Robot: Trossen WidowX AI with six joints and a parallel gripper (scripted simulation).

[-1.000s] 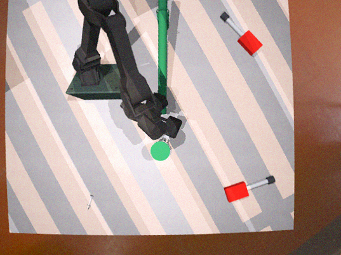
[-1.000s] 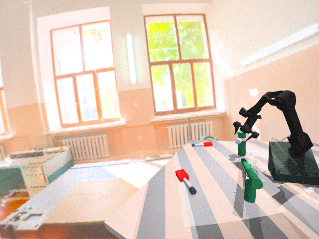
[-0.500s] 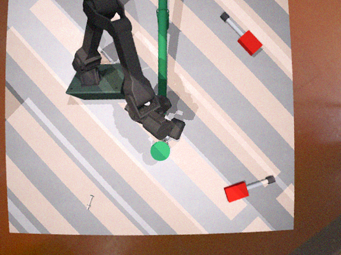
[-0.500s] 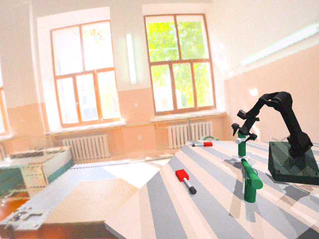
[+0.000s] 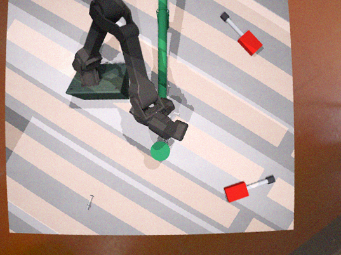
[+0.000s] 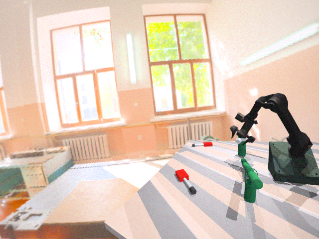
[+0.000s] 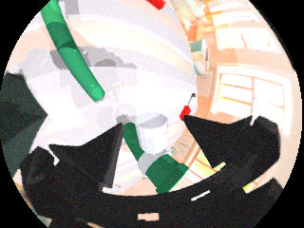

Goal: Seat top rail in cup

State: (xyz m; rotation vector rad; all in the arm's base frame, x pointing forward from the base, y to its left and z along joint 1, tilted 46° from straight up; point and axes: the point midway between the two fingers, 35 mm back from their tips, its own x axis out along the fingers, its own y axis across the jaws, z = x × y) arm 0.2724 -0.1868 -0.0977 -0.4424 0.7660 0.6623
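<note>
The green rail (image 5: 161, 46) (image 6: 248, 169) (image 7: 76, 59) runs through the loop cap (image 5: 162, 11) on the smaller post (image 6: 249, 194). Its cut end is free in the wrist view, with a gap between it and the pale grey end cup (image 6: 239, 140) (image 7: 153, 138). The cup hangs on the brace band (image 7: 146, 162), which is around the big green post (image 5: 160, 151) (image 6: 241, 151) (image 7: 166, 174) close below its cap. My gripper (image 6: 239, 139) (image 7: 154, 122) is open and empty. Its fingers stand on either side of the cup in the wrist view; whether they touch it is unclear. In the top view the arm hides the fingers.
Two red blocks with pale rods and black ends lie on the striped table top, one (image 5: 249, 42) (image 6: 182, 175) beyond the rail, the other (image 5: 236, 191) (image 6: 208, 144) past the post. A small bolt (image 5: 90, 202) lies far from them. The dark green arm base (image 5: 106, 94) stands beside the rail.
</note>
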